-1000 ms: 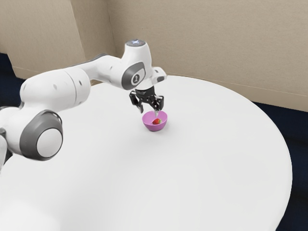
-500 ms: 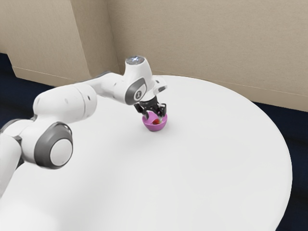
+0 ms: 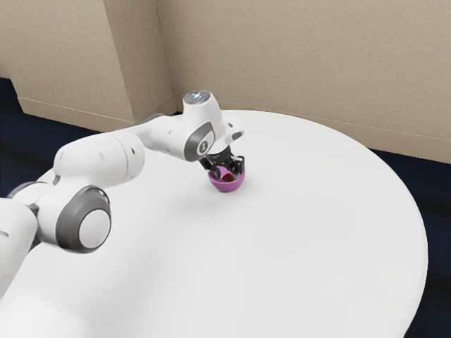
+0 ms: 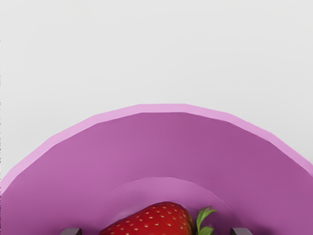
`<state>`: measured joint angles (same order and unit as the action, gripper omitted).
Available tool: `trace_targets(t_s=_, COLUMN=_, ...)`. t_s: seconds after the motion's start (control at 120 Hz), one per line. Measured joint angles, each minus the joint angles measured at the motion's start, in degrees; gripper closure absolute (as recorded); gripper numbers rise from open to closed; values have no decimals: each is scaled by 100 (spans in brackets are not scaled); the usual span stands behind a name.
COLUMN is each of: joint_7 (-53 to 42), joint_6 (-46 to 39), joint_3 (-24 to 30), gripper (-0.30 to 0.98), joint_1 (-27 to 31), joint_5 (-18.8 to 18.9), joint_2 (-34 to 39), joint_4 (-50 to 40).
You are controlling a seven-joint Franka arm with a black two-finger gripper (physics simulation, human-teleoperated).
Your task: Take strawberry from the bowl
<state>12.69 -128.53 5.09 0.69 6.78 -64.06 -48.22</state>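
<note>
From where I stand, the white jointed robot arm (image 3: 102, 158) leans over the round white table (image 3: 317, 232), its black two-finger gripper (image 3: 227, 173) down at the mouth of a small round purple-pink bowl (image 3: 226, 186). The bowl sits nearer the table's edge by the beige wall (image 3: 282, 63) than the near edge. Inside it lies the red strawberry, speckled with pale seeds (image 4: 151, 223), on its side with its green leafy cap (image 4: 205, 215) toward one finger. The fingers (image 4: 240, 231) stand apart, one at either end of the fruit, neither seeming to touch it. I'd call this the last of the reach, just ahead of the grasp. Next it needs to settle square over the berry, close gently, then lift straight up, clear of the rim.
</note>
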Motion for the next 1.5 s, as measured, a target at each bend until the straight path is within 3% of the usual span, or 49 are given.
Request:
trace_targets(t_s=0.525, joint_7=62, joint_6=413, joint_3=12, gripper=52, joint_1=1, joint_5=228, joint_2=62, joint_4=129)
trace_targets(t_s=0.725, joint_7=102, joint_6=725, joint_3=181, gripper=60, joint_1=-10, joint_5=472, joint_2=125, joint_4=352)
trace_targets(t_s=1.075, joint_7=182, joint_6=1178, joint_3=276, gripper=63, joint_1=-404, joint_5=659, joint_2=541, joint_4=421)
trace_targets(t_s=1.5, joint_7=274, joint_6=477, joint_3=726, gripper=64, joint_1=-864, joint_5=699, joint_2=250, joint_4=567)
